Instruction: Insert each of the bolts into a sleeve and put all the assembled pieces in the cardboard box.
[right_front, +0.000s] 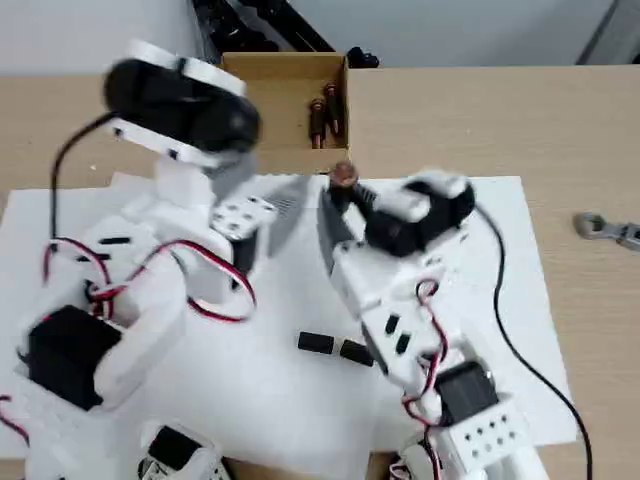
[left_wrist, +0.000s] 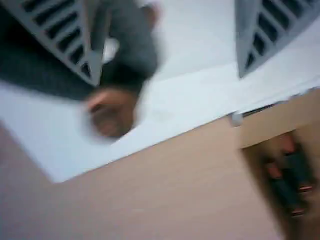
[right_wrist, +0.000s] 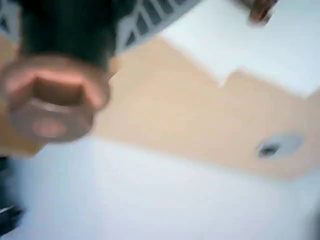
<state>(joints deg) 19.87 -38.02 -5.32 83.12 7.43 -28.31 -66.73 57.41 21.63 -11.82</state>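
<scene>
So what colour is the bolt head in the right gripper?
Coppery brown. The bolt shows best in the right wrist view.

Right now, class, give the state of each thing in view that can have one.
Left tool: open, empty.
Right tool: shut on a bolt.
Cardboard box: open-topped, assembled pieces inside.
Two sleeves: lying on the white sheet, no bolt in them.
</scene>
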